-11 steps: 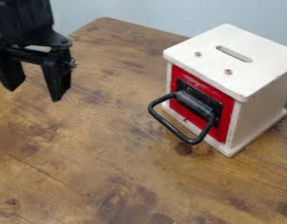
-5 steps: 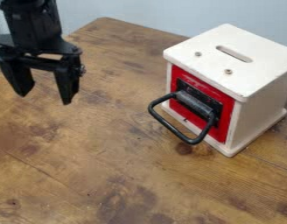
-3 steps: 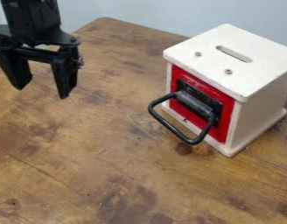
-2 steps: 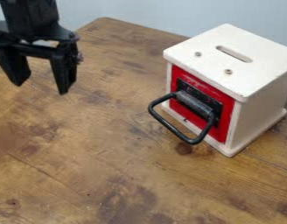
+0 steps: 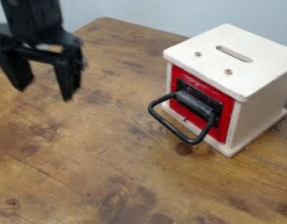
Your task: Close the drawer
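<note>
A worn brown wooden table (image 5: 99,166), its planks streaked with dark knots and stains, fills nearly the whole view, with a pale blue-grey wall (image 5: 157,13) showing beyond its far edge. At upper left a black robot gripper (image 5: 43,80) hangs above the tabletop, pointing down, its two dark fingers (image 5: 70,79) spread wide apart with nothing between them; its outline is slightly blurred. Well apart from it, at the right side of the table, sits a small cream-white cube box (image 5: 254,83), one corner turned toward the camera, with a long slot (image 5: 236,53) and two small dark holes in its flat top. Set in the box's left-facing side is the red-fronted drawer (image 5: 205,105), which sits about flush with the box rather than standing out from it. A black label (image 5: 185,85) runs across the upper part of the red face. A black wire-loop handle (image 5: 175,121) hangs from the drawer front, tilted down and outward so that its lower bar lies near or on the wood just before the box; which of the two cannot be told.
</note>
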`<action>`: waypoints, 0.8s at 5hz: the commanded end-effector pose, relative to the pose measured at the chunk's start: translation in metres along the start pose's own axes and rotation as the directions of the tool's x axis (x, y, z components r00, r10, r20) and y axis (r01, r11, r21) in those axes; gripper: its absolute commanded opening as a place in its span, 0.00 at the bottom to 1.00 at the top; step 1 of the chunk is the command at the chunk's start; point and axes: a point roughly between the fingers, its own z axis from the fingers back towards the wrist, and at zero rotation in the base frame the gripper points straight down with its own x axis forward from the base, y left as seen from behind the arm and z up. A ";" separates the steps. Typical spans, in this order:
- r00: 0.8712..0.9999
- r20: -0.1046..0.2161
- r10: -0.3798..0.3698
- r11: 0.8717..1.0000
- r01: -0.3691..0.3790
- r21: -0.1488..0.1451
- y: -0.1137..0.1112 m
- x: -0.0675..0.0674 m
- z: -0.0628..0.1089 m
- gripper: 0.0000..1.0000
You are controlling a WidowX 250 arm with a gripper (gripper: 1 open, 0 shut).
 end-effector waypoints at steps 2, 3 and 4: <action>0.999 0.041 -0.029 1.000 0.030 -0.002 0.013 0.003 0.002 1.00; 0.999 0.033 0.001 1.000 -0.001 0.000 0.026 0.007 0.003 1.00; 0.999 0.050 0.015 1.000 -0.014 -0.003 0.027 0.008 0.017 1.00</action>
